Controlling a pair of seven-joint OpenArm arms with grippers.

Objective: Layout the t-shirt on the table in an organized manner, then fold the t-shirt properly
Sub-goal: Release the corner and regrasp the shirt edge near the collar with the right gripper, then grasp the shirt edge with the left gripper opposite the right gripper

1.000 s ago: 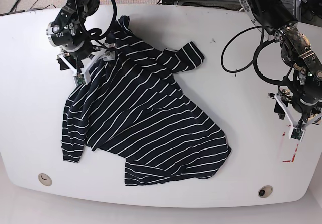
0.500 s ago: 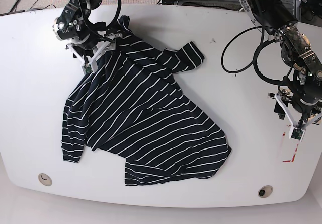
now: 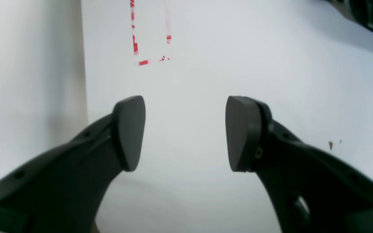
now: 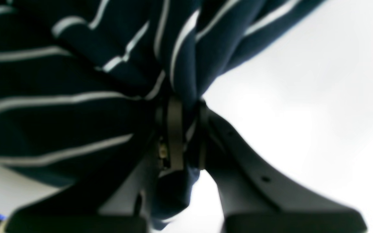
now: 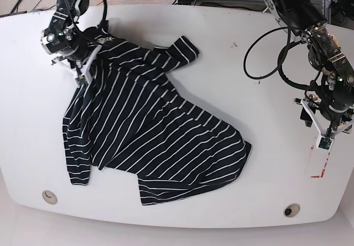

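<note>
Right fingers [image 4: 186, 136] pressed together on a bunched fold of the t-shirt [image 4: 76, 81], dark striped cloth squeezed between the two pads and spilling out above and to one side of them. Seen in the base view as the right gripper [image 5: 83, 72] pinching the shirt's upper edge near the far corner of the tabletop [image 5: 33, 108]. From that pinch, fabric of the t-shirt [image 5: 155, 135] fanned outward and downward across the middle of the white surface: one sleeve crumpled just beyond the fingers toward the far edge, another sleeve hanging down on the near side, the hem bunched and folded over near the front edge. Rumpled, not flat, with several creases running diagonally away from the grip.

Left fingers [image 3: 186, 132] spread wide apart, nothing between them, only bare glossy tabletop [image 3: 270, 64] under the gap. Ahead of them, a small red rectangular outline [image 3: 151, 42] on the surface, close to the table's edge. A sliver of the striped cloth just visible at the top corner of the left wrist view, well apart from these fingers. In the base view, left gripper [image 5: 326, 132] poised over the tabletop's side edge, far from the shirt, black cable [image 5: 265, 58] looping above it.

Two round holes [image 5: 291, 209] along the front edge, one near each front corner, both clear of the cloth.
</note>
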